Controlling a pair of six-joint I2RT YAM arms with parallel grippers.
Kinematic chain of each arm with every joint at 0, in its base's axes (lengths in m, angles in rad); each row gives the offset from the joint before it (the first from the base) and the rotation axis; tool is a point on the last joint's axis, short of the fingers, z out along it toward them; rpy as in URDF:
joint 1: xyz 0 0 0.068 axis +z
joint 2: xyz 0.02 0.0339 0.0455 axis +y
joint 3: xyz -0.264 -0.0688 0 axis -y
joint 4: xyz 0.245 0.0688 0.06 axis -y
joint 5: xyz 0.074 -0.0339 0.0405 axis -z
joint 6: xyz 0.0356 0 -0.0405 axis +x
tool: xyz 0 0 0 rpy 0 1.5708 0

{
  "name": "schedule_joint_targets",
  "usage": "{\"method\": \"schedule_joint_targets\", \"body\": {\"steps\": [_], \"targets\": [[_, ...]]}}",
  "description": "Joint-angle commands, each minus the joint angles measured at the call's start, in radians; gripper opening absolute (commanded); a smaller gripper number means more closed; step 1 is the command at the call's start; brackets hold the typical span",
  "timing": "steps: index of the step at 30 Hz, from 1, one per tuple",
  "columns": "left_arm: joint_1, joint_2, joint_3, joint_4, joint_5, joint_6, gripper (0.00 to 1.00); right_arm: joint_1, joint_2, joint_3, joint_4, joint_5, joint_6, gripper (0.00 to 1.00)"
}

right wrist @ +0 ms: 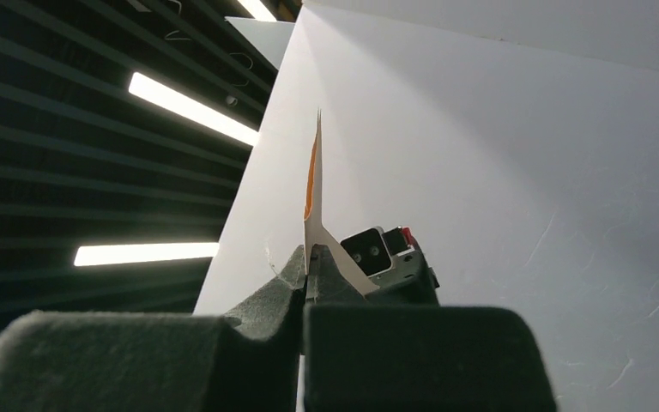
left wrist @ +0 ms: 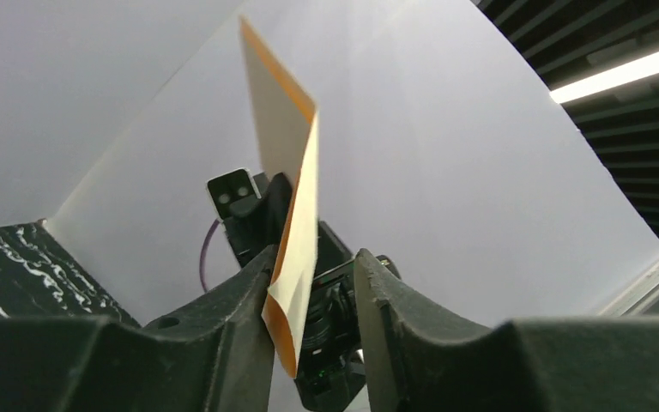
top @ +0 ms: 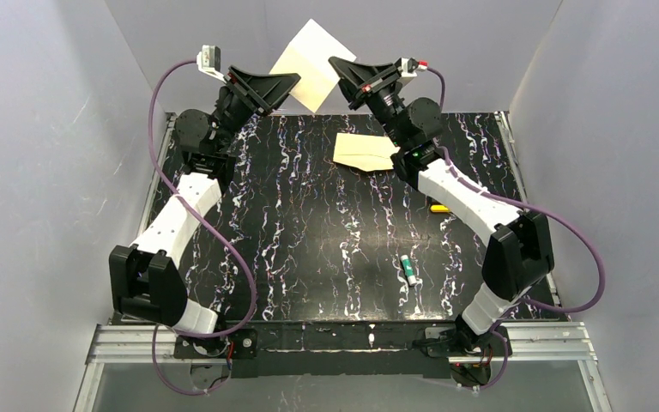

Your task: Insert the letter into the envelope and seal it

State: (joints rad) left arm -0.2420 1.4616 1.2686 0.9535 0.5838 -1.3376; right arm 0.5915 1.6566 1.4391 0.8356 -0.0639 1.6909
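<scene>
The letter (top: 313, 62), a pale-yellow near-square sheet, is held in the air at the back of the table. My right gripper (top: 336, 67) is shut on its right edge; the right wrist view shows the sheet (right wrist: 313, 184) edge-on, pinched between the fingers of that gripper (right wrist: 309, 257). My left gripper (top: 294, 81) is at the sheet's lower left corner. In the left wrist view the paper (left wrist: 296, 215) hangs between the parted jaws of this gripper (left wrist: 313, 262), against the left finger, with a gap to the right one. The cream-tan envelope (top: 365, 152) lies flat on the table below.
A green-and-white stick (top: 408, 269) lies on the black marbled table (top: 309, 240) right of centre. A small yellow object (top: 438, 208) lies beside the right arm. Grey walls close in the back and both sides.
</scene>
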Motion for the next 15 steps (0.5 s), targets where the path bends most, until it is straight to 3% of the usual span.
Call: {"method": "schedule_joint_targets", "body": {"steps": [1,5,7,8,11,12,13,15], "targets": [[-0.004,-0.019,0.007,0.131,-0.002,-0.052,0.27,0.006,0.005,-0.02,0.04,0.045,0.067,0.01],[-0.005,-0.018,0.005,0.13,0.016,-0.04,0.03,0.005,0.015,-0.037,0.069,0.055,0.104,0.01],[-0.004,-0.022,0.004,0.119,0.026,-0.024,0.0,0.005,0.018,-0.034,0.07,0.05,0.1,0.01],[-0.002,-0.026,0.005,0.104,0.032,-0.007,0.0,0.005,0.018,-0.033,0.067,0.038,0.093,0.08],[-0.002,-0.046,0.029,0.036,0.076,0.082,0.0,-0.024,-0.01,-0.048,-0.057,-0.007,0.058,0.57],[0.0,-0.055,0.042,-0.015,0.097,0.121,0.0,-0.045,-0.029,-0.07,-0.107,-0.02,0.034,0.69],[0.002,-0.063,0.057,-0.061,0.119,0.18,0.0,-0.066,-0.057,-0.104,-0.145,-0.024,0.007,0.78],[0.005,-0.082,0.087,-0.155,0.166,0.264,0.0,-0.113,-0.125,-0.179,-0.192,-0.012,-0.087,0.87]]}}
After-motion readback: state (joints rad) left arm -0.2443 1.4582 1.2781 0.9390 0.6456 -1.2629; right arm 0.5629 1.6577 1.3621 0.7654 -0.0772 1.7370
